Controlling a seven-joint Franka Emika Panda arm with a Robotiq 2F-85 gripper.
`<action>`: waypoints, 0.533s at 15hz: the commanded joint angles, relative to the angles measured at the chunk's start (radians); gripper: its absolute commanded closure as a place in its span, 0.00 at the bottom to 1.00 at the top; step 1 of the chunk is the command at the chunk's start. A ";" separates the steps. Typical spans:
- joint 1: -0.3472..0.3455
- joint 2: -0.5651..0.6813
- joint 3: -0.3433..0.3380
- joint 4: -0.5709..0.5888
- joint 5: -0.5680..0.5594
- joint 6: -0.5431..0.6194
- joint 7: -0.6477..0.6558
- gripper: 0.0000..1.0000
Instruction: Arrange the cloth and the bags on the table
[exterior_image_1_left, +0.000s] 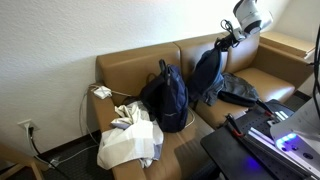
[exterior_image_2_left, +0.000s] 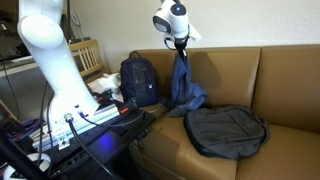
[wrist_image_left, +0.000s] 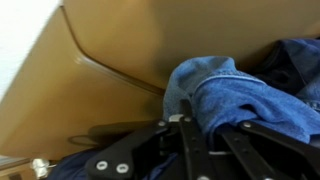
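Note:
My gripper (exterior_image_1_left: 228, 41) (exterior_image_2_left: 178, 40) is shut on a blue denim cloth (exterior_image_1_left: 207, 72) (exterior_image_2_left: 182, 85) and holds it up over the brown couch (exterior_image_1_left: 130, 68) (exterior_image_2_left: 285, 85), its lower end draping onto the seat. In the wrist view the cloth (wrist_image_left: 240, 95) is bunched between the gripper's fingers (wrist_image_left: 200, 140). A dark blue backpack (exterior_image_1_left: 165, 95) (exterior_image_2_left: 138, 80) stands upright against the backrest. A dark grey bag (exterior_image_2_left: 225, 130) (exterior_image_1_left: 240, 93) lies flat on the seat beside the cloth. A white cloth (exterior_image_1_left: 130, 142) lies at the couch's other end.
The robot's white arm base (exterior_image_2_left: 68, 108) and a black stand with cables (exterior_image_2_left: 90, 130) are in front of the couch. A wooden side table (exterior_image_1_left: 287, 45) stands beside the couch. A wall socket with a cable (exterior_image_1_left: 26, 128) is on the wall.

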 joint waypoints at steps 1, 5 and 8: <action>-0.006 0.124 0.011 0.048 -0.077 0.122 0.022 0.98; 0.054 0.225 -0.038 0.060 -0.397 0.149 0.262 0.98; 0.085 0.242 -0.044 0.079 -0.641 0.058 0.398 0.98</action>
